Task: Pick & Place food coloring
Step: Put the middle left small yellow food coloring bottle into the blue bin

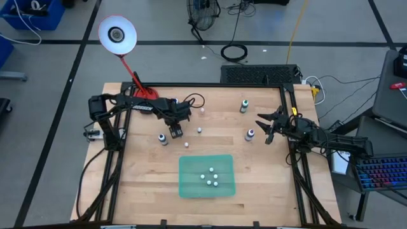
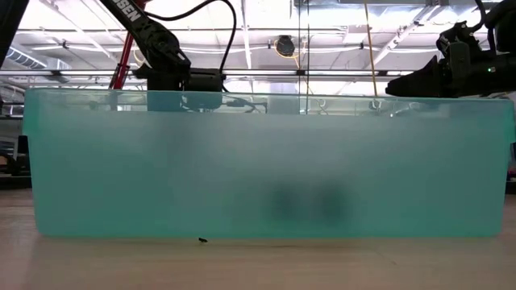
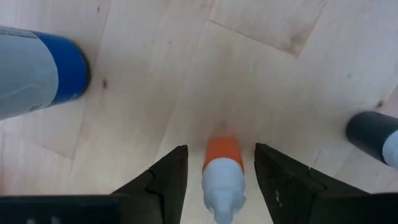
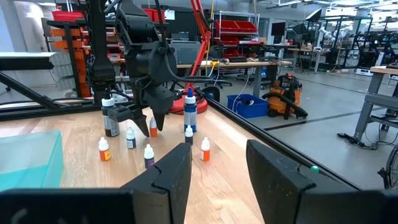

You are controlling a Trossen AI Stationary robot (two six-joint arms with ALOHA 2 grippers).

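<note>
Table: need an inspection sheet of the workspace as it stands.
Surface: wooden table, bare wood.
Job's things: orange food coloring bottle between the left pincer's fingers; white-capped bottles in the teal bin; small bottles loose.
Clutter: taller bottles.
Grippers: left pincer straddles the orange bottle, gaps either side; right pincer open, empty, at the table's right.
Cables: coil on the floor.
Surroundings: red lamp, keyboard.

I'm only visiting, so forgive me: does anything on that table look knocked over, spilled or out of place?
Nothing stands out. The small bottles on the wood stand upright, no spill shows, and the teal bin sits square. The left gripper has its fingers either side of an upright orange bottle.
</note>
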